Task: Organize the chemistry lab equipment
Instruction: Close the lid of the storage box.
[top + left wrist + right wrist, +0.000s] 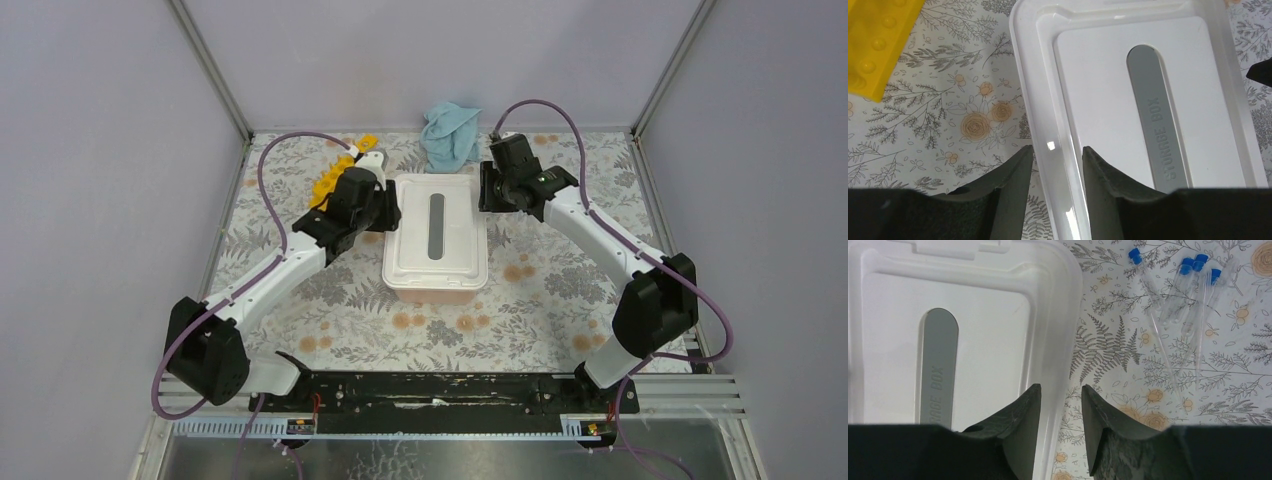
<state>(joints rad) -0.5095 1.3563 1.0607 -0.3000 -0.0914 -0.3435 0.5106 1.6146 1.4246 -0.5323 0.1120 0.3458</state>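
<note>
A white storage box (436, 285) with its lid (455, 215) on stands mid-table. My left gripper (386, 207) is open at the lid's left rim (1048, 125); in the left wrist view its jaws (1057, 148) stand either side of that rim. My right gripper (487, 190) is open at the lid's right rim (1068, 330), its jaws (1060, 386) likewise either side of it. The yellow test-tube rack (335, 172) lies behind the left gripper and shows in the left wrist view (878, 40). Several blue-capped clear tubes (1178, 290) lie on the table right of the box. The wire ring and red-spouted bottle are out of view.
A crumpled blue cloth (449, 133) lies at the back behind the box. The floral table cover (520, 320) runs to metal frame posts at the back corners. The lid has a grey strip marked STORAGE BOX (1155, 120).
</note>
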